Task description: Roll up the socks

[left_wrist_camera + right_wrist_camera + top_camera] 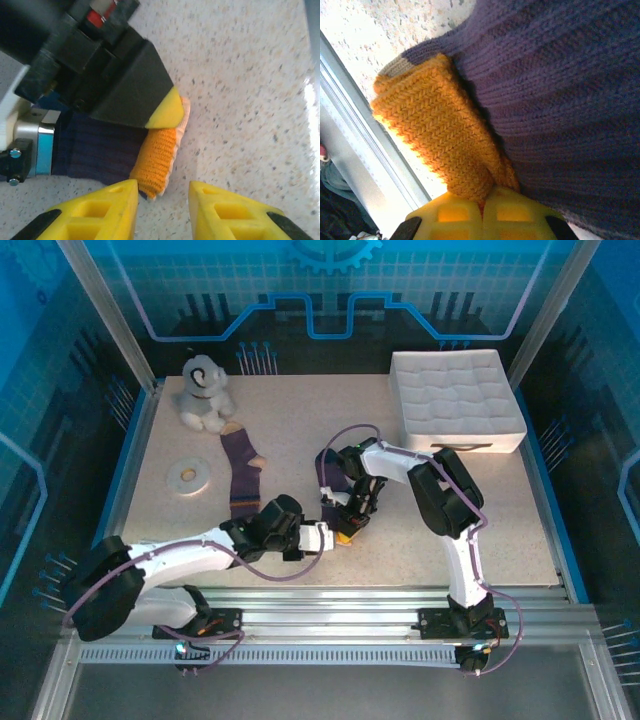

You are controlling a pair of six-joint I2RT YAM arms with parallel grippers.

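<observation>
The right gripper point(482, 207) has its two yellow plastic fingertips pressed together, pinching a fold of the thick orange toe point(445, 145), a chunky knit with a herringbone rib. The toe belongs to a dark purple ribbed fabric sock point(560, 100), whose body spreads away from the fingers in broad soft ridges. A small greyish patch shows at the toe's far corner.

In the left wrist view, the right gripper's black wedge-shaped finger ends in a yellow tip that bears down on the folded toe, which bulges into a rounded roll with a pale inner edge. The left gripper point(162, 195) stands open. Its blocky yellow fingers point(107, 207), moulded with square recesses, are spread apart. The end of the toe roll lies just ahead of the gap, nearest the left-hand finger. I cannot tell whether they touch.

Both grippers meet near the front middle of the speckled, stone-patterned tabletop point(290, 420). A second dark purple sock point(240, 472), with an orange heel and striped cuff, lies flat to their left. Beyond it are a flat white ring-shaped disc point(187, 476) and a fluffy grey-white plush dog point(205, 390). A white quilted tray point(455, 400) sits at the far right corner.
</observation>
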